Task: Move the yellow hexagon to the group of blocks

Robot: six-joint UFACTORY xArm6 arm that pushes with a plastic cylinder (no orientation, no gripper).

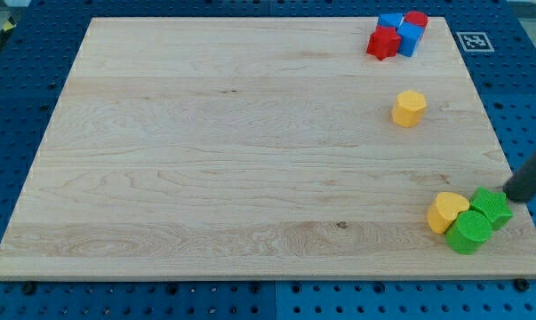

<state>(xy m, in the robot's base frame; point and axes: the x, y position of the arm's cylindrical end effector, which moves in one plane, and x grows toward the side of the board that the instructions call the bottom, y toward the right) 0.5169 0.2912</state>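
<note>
Yellow hexagon [409, 108]: alone at right, open board around it.
Group: red [383, 43] and blue [408, 37] blocks, far-right corner.
My tip [508, 195]: right edge, touching green block [492, 207]; no claw fitted.

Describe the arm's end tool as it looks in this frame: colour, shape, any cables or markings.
Only a short stretch of my rod shows at the view's right edge: straight, dark, near black, plain. No cables or markings are visible on it. My tip ends bluntly, just right of the green blocks. The rest of the arm is out of frame.
</note>
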